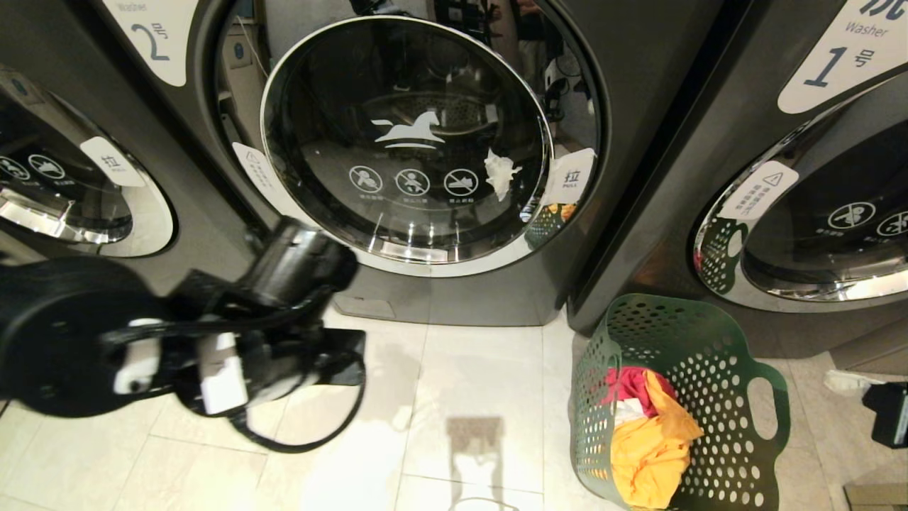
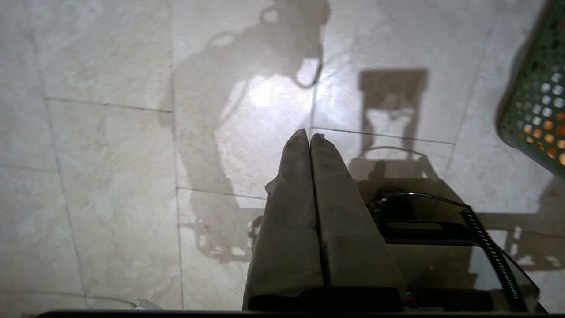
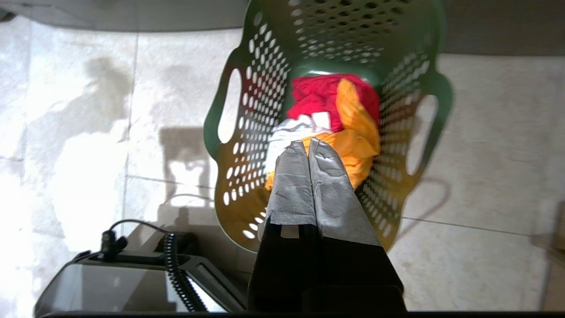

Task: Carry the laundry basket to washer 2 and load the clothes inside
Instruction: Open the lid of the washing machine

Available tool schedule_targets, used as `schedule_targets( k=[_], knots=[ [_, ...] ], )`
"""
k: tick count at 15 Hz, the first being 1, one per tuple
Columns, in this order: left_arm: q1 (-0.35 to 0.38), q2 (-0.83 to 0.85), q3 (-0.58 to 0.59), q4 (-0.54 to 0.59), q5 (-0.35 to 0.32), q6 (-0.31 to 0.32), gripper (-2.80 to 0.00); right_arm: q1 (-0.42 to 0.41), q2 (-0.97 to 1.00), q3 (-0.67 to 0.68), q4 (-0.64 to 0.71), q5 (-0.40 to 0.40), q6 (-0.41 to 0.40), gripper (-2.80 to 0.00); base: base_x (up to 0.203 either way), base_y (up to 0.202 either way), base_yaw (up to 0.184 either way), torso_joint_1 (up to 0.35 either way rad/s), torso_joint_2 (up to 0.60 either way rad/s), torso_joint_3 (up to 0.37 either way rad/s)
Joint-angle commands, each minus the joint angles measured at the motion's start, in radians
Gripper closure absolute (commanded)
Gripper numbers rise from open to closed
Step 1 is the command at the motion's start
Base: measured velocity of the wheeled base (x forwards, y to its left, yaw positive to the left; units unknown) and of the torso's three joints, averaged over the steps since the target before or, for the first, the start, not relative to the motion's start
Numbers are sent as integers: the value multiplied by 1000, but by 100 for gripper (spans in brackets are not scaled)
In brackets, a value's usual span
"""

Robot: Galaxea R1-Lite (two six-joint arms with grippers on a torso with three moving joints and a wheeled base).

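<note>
Washer 2 [image 1: 152, 35] stands straight ahead, its round chrome-rimmed glass door [image 1: 408, 142] facing me. The dark green laundry basket [image 1: 709, 355] sits on the tiles at its lower right corner. The clothes lie inside: yellow-orange [image 1: 652, 440], red [image 1: 628, 383] and white [image 1: 624, 413]. My left arm [image 1: 213, 341] reaches in from the lower left. The left gripper [image 2: 309, 137] is shut and empty over bare floor, with a corner of the basket [image 2: 538, 110] off to one side. My right gripper [image 3: 308, 142] is shut and empty, hanging above the basket [image 3: 247, 176] and its clothes [image 3: 357, 141] without touching them.
Washer 1 [image 1: 837, 64] stands to the right of the basket, and a like machine [image 1: 71, 191] to the left of washer 2. Pale floor tiles [image 1: 482, 369] lie before washer 2. My own base with a coiled cable [image 3: 176, 274] is on the near side of the basket, to its left.
</note>
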Motion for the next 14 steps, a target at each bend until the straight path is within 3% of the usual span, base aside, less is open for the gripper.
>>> schedule_targets(
  k=[1,5,8,10,11,12,13,14],
  knots=[
    [121,-231,130,4,9,2,0,1,-203,36,31,-34,0,0,0,0,0,0,0,0],
    [485,-486,315,-1,78,75,0,2,-462,81,173,-91,4,0,0,0,0,0,0,0],
    [656,-748,528,-15,93,182,0,4,-712,142,331,-81,-11,0,0,0,0,0,0,0],
    [702,-880,679,-62,72,254,0,5,-805,230,439,-65,-82,0,0,0,0,0,0,0],
    [705,-957,742,-102,32,285,0,4,-841,270,466,-74,-133,0,0,0,0,0,0,0],
    [707,-1034,788,-129,-33,319,0,4,-845,278,472,-136,-152,0,0,0,0,0,0,0],
    [707,-1108,821,-144,-133,362,0,5,-845,294,467,-192,-178,0,0,0,0,0,0,0],
    [708,-1176,860,-156,-282,421,0,5,-845,322,447,-256,-213,0,0,0,0,0,0,0]
  ],
)
